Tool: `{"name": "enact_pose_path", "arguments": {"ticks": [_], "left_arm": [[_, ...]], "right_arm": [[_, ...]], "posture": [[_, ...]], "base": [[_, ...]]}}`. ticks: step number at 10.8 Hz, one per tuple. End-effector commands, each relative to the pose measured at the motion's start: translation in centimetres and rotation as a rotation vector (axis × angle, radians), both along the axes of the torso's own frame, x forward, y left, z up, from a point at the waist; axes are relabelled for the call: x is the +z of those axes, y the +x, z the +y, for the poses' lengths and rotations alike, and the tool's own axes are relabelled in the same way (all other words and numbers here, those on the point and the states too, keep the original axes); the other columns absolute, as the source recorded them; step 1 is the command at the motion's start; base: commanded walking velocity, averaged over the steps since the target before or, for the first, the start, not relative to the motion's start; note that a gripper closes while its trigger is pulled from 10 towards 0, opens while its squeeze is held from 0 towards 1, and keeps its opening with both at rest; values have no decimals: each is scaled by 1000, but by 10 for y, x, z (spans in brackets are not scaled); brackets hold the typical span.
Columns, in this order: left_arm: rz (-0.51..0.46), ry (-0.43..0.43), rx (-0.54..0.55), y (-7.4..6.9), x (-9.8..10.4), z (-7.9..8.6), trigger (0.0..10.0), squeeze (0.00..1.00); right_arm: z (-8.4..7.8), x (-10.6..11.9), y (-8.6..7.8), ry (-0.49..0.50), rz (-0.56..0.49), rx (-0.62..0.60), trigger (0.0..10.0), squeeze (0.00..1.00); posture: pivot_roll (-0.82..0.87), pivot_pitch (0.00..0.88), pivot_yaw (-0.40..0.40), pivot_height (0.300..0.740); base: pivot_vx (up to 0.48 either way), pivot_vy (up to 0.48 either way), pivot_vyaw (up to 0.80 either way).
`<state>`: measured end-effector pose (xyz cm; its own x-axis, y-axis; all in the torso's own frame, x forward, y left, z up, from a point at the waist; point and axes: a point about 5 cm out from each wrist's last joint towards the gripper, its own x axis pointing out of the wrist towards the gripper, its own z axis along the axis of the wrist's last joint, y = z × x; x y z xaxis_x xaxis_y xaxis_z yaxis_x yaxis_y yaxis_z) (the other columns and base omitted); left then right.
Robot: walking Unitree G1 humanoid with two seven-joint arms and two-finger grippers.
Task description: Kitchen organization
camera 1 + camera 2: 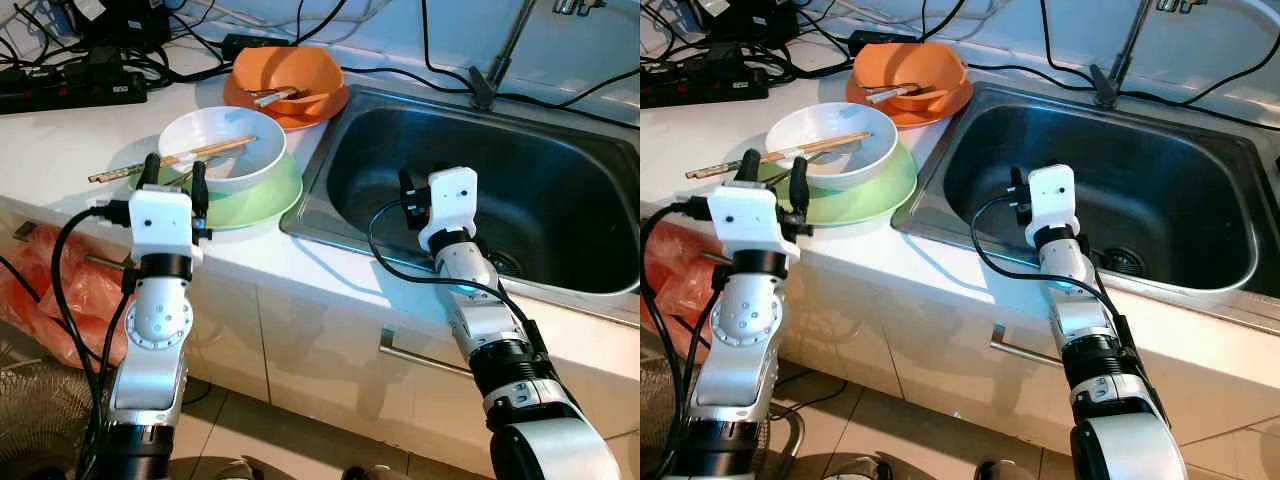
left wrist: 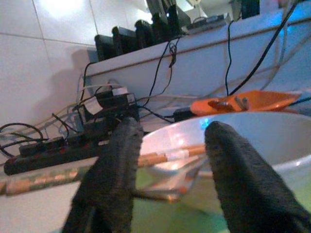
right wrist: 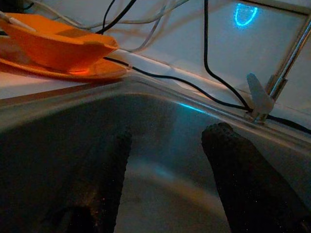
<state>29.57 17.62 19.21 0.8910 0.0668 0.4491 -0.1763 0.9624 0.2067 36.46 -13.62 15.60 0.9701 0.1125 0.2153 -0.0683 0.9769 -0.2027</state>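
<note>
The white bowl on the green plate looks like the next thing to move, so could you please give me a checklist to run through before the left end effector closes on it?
1. Left end effector open: ok, fingers spread apart.
2. Aligned with the white bowl: ok, it sits at the near rim.
3. Bowl free of loose items: not ok, chopsticks lie across it, jutting over the rim, and a spoon rests inside.
4. Bowl stable: ok, seated on the green plate.
5. Sink ready to receive: ok, basin appears bare.
6. Right end effector out of the way: cannot tell, it hangs open inside the sink.
</note>
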Motion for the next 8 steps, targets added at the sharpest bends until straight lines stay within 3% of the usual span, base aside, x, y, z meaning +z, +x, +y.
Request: {"name": "enact_pose_path", "arguments": {"ticks": [1, 2, 3, 7, 8], "left_arm": [[-2, -8, -19, 1, 0, -3, 7098, 0], [0, -12, -20, 1, -1, -4, 7098, 0], [5, -20, -23, 1, -2, -4, 10000, 0], [36, -46, -25, 2, -11, -4, 10000, 0], [43, -54, -26, 2, -13, -6, 6471, 0]], "right_arm": [[-3, 2, 2, 8, -1, -14, 10000, 0], [-3, 2, 2, 8, -2, -14, 10000, 0], [-3, 2, 2, 9, -3, -13, 10000, 0], [-3, 2, 2, 9, -2, -14, 10000, 0], [-3, 2, 2, 9, -3, -14, 10000, 0]], "posture": [[65, 98, -55, 740], [65, 98, -55, 740], [65, 98, -55, 740], [62, 97, -52, 740], [62, 97, -52, 740]], "base": [[0, 0, 0], [0, 0, 0], [0, 0, 0], [0, 0, 0], [0, 0, 0]]}}
